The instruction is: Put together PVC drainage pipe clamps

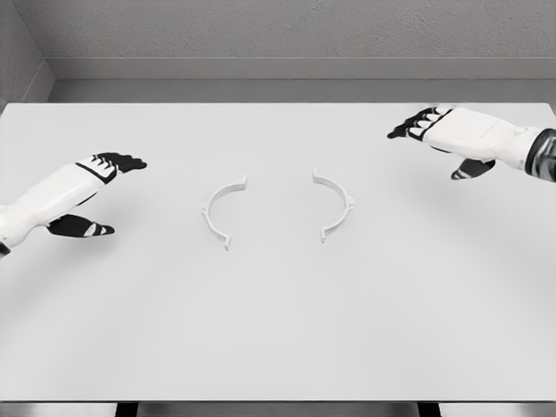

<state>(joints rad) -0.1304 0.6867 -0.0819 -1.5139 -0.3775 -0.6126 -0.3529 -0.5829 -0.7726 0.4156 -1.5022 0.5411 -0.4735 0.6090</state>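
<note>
Head view: the left hand is held spread and empty over the white table, well apart from the left clamp half. Both PVC halves are laid flat mid-table, long axes running near to far, hollows facing each other across a gap. The right clamp half is likewise untouched. The right hand is seen spread, empty. Assembly is judged not begun; grasping and joining remain.
</note>
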